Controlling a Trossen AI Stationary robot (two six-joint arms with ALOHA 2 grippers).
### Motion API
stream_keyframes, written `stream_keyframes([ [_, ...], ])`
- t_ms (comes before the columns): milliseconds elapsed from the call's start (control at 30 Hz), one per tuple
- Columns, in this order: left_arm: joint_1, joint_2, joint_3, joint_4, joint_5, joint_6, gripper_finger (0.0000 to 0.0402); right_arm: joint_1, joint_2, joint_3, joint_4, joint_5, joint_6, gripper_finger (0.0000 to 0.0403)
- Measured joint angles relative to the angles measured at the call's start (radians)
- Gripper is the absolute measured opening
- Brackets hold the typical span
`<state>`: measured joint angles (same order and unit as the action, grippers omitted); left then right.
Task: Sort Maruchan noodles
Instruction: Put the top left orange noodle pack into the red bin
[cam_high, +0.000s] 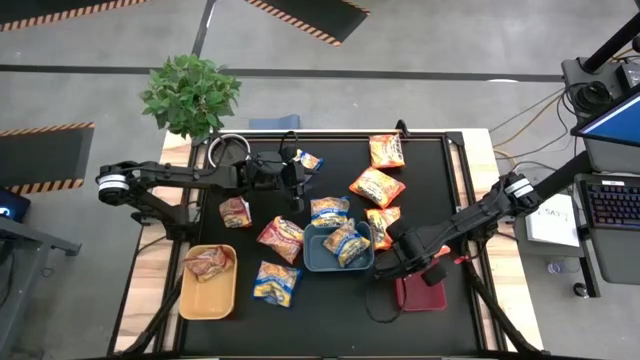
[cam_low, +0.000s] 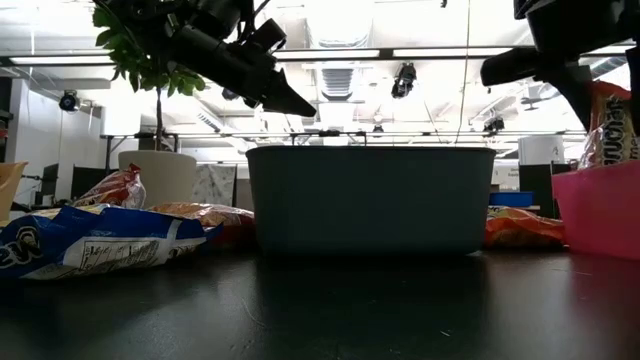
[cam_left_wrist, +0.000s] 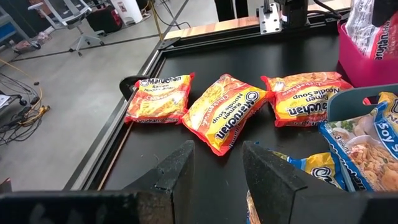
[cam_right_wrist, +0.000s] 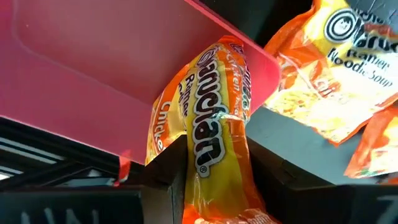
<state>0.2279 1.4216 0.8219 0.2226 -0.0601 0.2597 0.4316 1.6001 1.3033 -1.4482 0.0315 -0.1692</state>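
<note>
Right gripper (cam_right_wrist: 214, 168) clamped an orange Maruchan packet (cam_right_wrist: 211, 118) over the red tray (cam_right_wrist: 93, 68); left gripper (cam_left_wrist: 214, 165) hung released, empty, above the far-left table (cam_left_wrist: 155, 149).

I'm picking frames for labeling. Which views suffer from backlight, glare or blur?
Low view: bright ceiling lights backlight the scene, so the blue tray and arms go near-silhouette. Right wrist view: the orange packet in the right gripper is close and slightly soft, with plastic glare. Left wrist view: even light, packet print legible. High view: even, small detail.
</note>
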Motion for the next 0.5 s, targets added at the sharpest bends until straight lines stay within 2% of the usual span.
stream_keyframes([
  [133,0.000,0.000,0.000,-0.002,0.000,-0.008,0.0120,0.000,0.000,0.000,0.003,0.059,0.016,0.0127],
  [333,0.000,0.000,0.000,-0.014,0.000,-0.018,0.0120,-0.002,0.000,0.000,0.023,0.058,0.026,0.0151],
  [500,0.000,0.000,0.000,-0.015,0.000,-0.034,0.0120,-0.002,-0.001,0.000,0.022,0.059,0.069,0.0155],
])
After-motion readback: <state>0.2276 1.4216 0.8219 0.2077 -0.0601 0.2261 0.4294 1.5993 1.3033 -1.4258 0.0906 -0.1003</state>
